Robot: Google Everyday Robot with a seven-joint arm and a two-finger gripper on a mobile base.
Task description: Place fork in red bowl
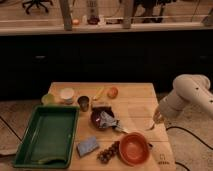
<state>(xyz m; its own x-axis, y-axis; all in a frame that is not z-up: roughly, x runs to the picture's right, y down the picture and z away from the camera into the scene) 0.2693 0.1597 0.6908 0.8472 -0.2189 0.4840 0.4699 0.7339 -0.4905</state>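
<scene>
At the table's (135, 100) front edge sits the red bowl (134, 148), with a cluster of grapes (107, 152) touching its nine o'clock side and a blue sponge (88, 146) beyond them. From the bowl's one o'clock, the gripper (154, 122) hangs over the wood, fingers clamped on the fork (150, 127), which points down. Farther back at eleven o'clock, a maroon bowl (97, 120) holds a crumpled wrapper (107, 120).

1. The wooden table (135, 100) is carrying the red bowl (134, 148).
2. Grapes (107, 152), a blue sponge (88, 146) and a green tray (47, 135) are lying left of that bowl.
3. The gripper (154, 122) is hanging beyond its right side.
</scene>
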